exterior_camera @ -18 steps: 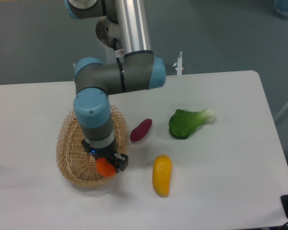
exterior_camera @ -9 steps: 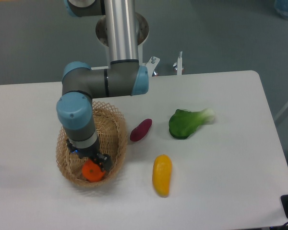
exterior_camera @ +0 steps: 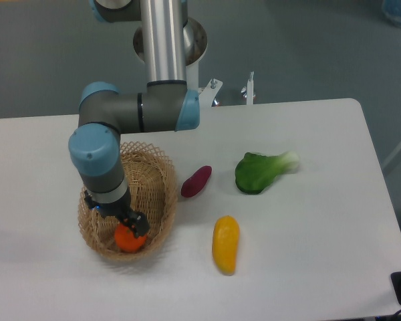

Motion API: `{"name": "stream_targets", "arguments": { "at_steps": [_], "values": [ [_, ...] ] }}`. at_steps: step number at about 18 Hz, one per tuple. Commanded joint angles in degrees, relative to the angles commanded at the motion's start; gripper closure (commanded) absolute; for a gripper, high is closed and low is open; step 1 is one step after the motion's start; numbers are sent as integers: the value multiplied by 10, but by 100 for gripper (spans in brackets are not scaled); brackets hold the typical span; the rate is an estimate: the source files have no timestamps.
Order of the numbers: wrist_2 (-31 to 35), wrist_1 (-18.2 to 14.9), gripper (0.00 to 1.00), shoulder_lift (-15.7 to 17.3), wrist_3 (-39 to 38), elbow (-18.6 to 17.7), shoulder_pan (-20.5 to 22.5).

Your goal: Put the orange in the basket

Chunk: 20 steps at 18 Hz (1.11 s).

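My claw [exterior_camera: 129,229] sits low inside the basket [exterior_camera: 160,171], open over the orange [exterior_camera: 129,239], which shows just under the fingers near the basket's 6 o'clock wall. From here the fruit looks to be at or very close to the woven floor, though I cannot tell whether it is actually resting there. I read the low release as deliberate: holding on until the orange is down keeps it from rolling or bouncing off the sloped wicker. The wrist comes in from about 12 o'clock, with the forearm hanging over the basket's far rim, so the arm clears the lattice edge.

Outside the basket, at its 3 o'clock, lies a purple vegetable [exterior_camera: 196,181]; a long yellow fruit [exterior_camera: 225,244] sits at about 4 o'clock, and a leafy green [exterior_camera: 261,171] lies farther out at 3 o'clock. All three rest on the white table [exterior_camera: 334,221], well apart from the claw.

I judge the task nearly done; what remains is lifting straight up.
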Motion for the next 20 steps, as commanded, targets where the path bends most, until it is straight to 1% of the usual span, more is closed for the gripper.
{"name": "stream_targets", "arguments": {
  "at_steps": [1, 3, 4, 5, 7, 10, 12, 14, 16, 18, 20],
  "values": [
    [-5, -1, 0, 6, 6, 1, 18],
    [-5, -2, 0, 17, 12, 3, 75],
    [-6, -3, 0, 25, 41, 9, 108],
    [-7, -4, 0, 24, 65, 14, 122],
    [-5, -17, 0, 20, 105, 28, 147],
    [0, -27, 0, 15, 136, 38, 175],
    [2, -28, 0, 11, 194, 38, 201],
    [21, -32, 0, 4, 253, 36, 215],
    [25, -47, 0, 6, 265, 40, 229],
    [25, -48, 0, -1, 266, 54, 241],
    [26, -48, 0, -16, 266, 68, 241]
  ]
}}
